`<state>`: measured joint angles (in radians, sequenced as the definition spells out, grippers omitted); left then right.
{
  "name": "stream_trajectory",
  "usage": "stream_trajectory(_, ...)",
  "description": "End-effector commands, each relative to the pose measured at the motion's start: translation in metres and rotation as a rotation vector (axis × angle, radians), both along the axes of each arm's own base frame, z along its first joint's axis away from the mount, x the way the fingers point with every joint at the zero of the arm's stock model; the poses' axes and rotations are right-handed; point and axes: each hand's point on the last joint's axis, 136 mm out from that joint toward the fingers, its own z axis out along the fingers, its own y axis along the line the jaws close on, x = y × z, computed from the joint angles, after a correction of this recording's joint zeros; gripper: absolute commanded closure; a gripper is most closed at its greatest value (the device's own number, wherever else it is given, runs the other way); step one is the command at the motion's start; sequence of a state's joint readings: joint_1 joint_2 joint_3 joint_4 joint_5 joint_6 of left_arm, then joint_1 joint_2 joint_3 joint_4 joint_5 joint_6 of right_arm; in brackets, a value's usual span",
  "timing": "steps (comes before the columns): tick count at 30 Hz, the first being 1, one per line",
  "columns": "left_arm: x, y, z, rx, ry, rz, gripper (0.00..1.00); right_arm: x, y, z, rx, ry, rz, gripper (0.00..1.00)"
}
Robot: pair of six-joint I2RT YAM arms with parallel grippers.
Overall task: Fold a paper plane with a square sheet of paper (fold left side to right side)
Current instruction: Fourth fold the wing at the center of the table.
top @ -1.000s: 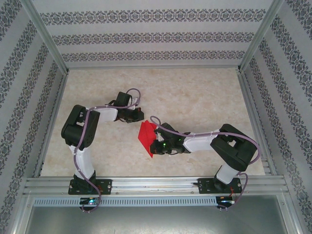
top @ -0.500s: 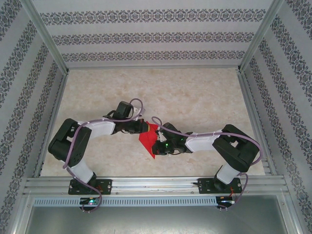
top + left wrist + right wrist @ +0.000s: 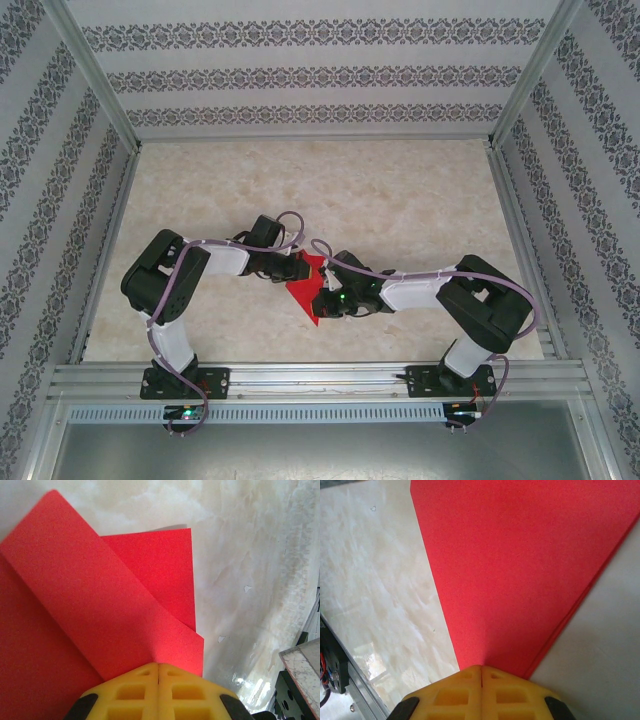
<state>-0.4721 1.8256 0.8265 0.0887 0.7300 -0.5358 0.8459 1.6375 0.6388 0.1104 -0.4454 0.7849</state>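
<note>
top external: left tool (image 3: 298, 267), elbow (image 3: 160, 283) out

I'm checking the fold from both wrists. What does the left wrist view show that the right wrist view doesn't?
Left wrist alone: beyond the left tool, a folded flap overlapping a lower layer of the red paper. Right wrist alone: the paper narrowing toward the right tool. Both: shut yellow fingers at the paper, marble table beside it.

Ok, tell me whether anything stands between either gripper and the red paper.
Nothing visible does. The left gripper is shut and pressing on top of the paper, and the right gripper is shut on the square sheet of paper itself, with the red sheet running straight into its closed tips.
</note>
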Motion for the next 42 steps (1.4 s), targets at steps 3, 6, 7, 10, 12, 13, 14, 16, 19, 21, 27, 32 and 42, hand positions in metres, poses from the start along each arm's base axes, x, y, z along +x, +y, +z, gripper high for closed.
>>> stream_trajectory(3,-0.014,0.019,-0.034,0.125,0.067,0.042,1.0,-0.009,-0.017,-0.003,-0.085,0.055,0.003,1.0)
stream_trajectory(6,-0.018,0.021,-0.036,0.131,0.078,0.043,1.0,-0.001,-0.006,0.021,-0.02,0.012,0.005,1.0)
stream_trajectory(7,-0.018,0.021,-0.037,0.133,0.079,0.045,1.0,0.0,-0.004,0.027,-0.002,0.001,0.003,1.0)
stream_trajectory(10,-0.019,0.022,-0.037,0.136,0.08,0.051,1.0,0.003,-0.001,0.042,0.047,-0.024,-0.012,1.0)
stream_trajectory(12,-0.018,0.023,-0.035,0.136,0.077,0.053,1.0,0.005,0.001,0.044,0.065,-0.029,-0.032,1.0)
stream_trajectory(13,-0.018,0.022,-0.035,0.135,0.075,0.051,1.0,0.005,0.002,0.044,0.073,-0.03,-0.04,1.0)
stream_trajectory(14,-0.018,0.022,-0.034,0.134,0.075,0.051,1.0,0.006,0.004,0.042,0.08,-0.031,-0.049,1.0)
stream_trajectory(16,-0.017,0.022,-0.034,0.133,0.073,0.052,1.0,0.006,0.01,0.039,0.092,-0.031,-0.06,1.0)
stream_trajectory(19,-0.018,0.021,-0.034,0.132,0.072,0.051,1.0,0.007,0.02,0.033,0.106,-0.02,-0.068,1.0)
stream_trajectory(21,-0.018,0.021,-0.034,0.133,0.074,0.052,1.0,0.009,0.026,0.027,0.108,-0.012,-0.077,1.0)
stream_trajectory(27,-0.017,0.021,-0.033,0.136,0.069,0.054,1.0,0.017,0.028,0.017,0.087,-0.012,-0.113,1.0)
stream_trajectory(32,-0.016,0.023,-0.033,0.146,0.066,0.056,1.0,0.013,0.022,0.005,0.047,0.016,-0.123,1.0)
stream_trajectory(42,-0.011,0.024,-0.034,0.163,0.061,0.056,1.0,0.002,0.006,-0.013,-0.01,0.051,-0.129,1.0)
